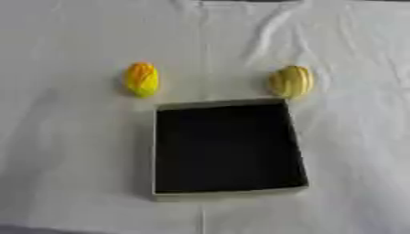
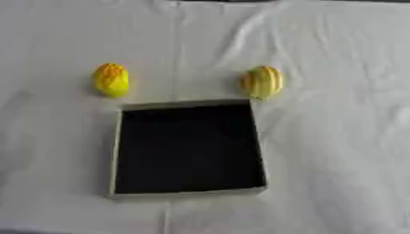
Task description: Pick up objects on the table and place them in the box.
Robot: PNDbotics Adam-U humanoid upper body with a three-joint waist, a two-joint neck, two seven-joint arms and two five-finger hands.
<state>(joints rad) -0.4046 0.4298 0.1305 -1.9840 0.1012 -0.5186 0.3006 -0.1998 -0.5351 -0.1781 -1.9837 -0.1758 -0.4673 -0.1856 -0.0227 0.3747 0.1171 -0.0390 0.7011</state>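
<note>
Left eye view | box open, dark inside, mid-surface on white cloth | orange-yellow object beyond left corner, apart | pale yellow ribbed object just beside right corner | no readable writing | hands unseen, state unknowable

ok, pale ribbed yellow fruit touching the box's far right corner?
Cannot tell. In the left eye view the pale ribbed yellow fruit meets the box corner with no visible gap.

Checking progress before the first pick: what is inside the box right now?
Nothing shows in the box; only its dark floor. The yellow-orange object and the pale yellow ribbed object lie outside, beyond its far edge.
</note>
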